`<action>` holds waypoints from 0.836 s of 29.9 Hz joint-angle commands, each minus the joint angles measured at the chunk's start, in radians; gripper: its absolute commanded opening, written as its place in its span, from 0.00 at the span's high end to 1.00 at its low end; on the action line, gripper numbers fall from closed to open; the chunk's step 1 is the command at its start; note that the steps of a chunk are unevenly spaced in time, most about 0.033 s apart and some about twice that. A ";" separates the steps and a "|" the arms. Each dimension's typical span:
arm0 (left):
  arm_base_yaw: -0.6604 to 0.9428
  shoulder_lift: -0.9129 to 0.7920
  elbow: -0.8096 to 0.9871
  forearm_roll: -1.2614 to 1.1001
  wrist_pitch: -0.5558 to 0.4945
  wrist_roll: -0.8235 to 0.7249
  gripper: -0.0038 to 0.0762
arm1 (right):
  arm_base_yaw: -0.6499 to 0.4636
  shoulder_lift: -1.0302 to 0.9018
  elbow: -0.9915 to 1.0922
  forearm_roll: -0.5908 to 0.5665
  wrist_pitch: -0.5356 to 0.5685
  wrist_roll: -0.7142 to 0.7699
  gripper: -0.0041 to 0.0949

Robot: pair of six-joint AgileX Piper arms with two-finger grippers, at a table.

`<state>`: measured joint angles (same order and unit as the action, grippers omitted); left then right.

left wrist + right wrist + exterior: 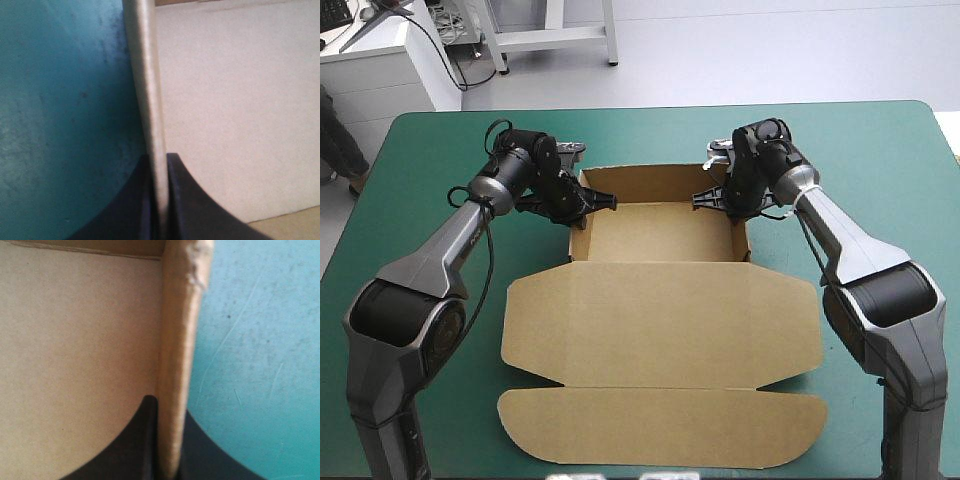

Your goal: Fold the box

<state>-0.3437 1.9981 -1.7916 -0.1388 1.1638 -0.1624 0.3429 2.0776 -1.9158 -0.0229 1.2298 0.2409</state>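
Table [880, 150]: teal-green cover, bare on either flank, with the brown board in the middle.
Box [660, 300]: open tray at the far half of the sheet, walls standing, square to the table's edges.
Lid [660, 320]: flat on the cover, stretched from the tray toward the near edge, rounded tuck flap [660, 428] at the very front.
Far wall [650, 182]: upright, joining the two side walls at the corners.
Left arm [430, 260]: in from the left, shoulder low at the near corner, forearm angled toward the far side, wrist turned inward to the tray.
Left gripper [605, 200]: right at the tray's far-left corner, black fingers pointing down onto the left wall [147, 75].
Left jaws: all but closed, pinching that wall; seen from the wrist, board edge-on between the two fingers, teal-green cover on one side, tray floor on the other.
Right arm [865, 265]: mirror pose, in from the right, forearm slanted up to the tray, wrist bent inward.
Right gripper [705, 197]: at the far-right corner, pointing almost straight down.
Right jaws: nipped tight on the right wall [180, 315], thick brown edge running off from between the fingers, a little frayed at its far end.
Tray floor [660, 232]: flat between the two grippers.
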 commanded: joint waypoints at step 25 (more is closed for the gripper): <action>-0.014 -0.022 -0.156 -0.055 0.130 0.110 0.39 | 0.004 -0.094 -0.031 -0.067 0.021 0.016 0.46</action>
<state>-0.3539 2.0378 -1.9039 -0.1681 1.2279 -0.0606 0.3467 2.0580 -1.9148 -0.0676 1.2318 0.2560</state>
